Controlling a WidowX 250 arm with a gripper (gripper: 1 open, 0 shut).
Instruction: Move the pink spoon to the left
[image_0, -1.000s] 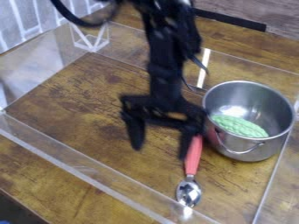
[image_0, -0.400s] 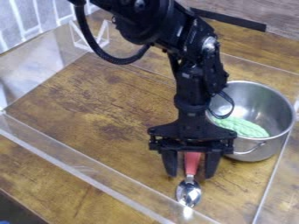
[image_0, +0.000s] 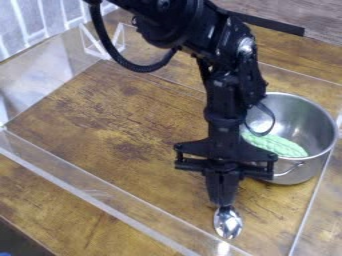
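Jaws closed since prior frame; gripper (image_0: 221, 186) now clamped narrow on pink spoon (image_0: 226, 218) handle. Spoon bowl seen directly below fingertips on wooden table (image_0: 107, 120); steel pot (image_0: 297, 125) just right.

We take the pot (image_0: 289, 142) as our landmark: it stands on the table (image_0: 94, 130) at the right side, and some food (image_0: 277, 146) lies inside it, toward its near wall. Just left of the pot, the gripper (image_0: 221, 188) points straight down, its fingers drawn together. Directly below the gripper and nearer to us than the pot, we see the spoon's (image_0: 227, 222) bowl lying on the table; its handle runs up under the fingers. The arm (image_0: 214, 60) rises behind and left of the pot. A low wall (image_0: 80, 190) edges the table, far to the left of the pot.
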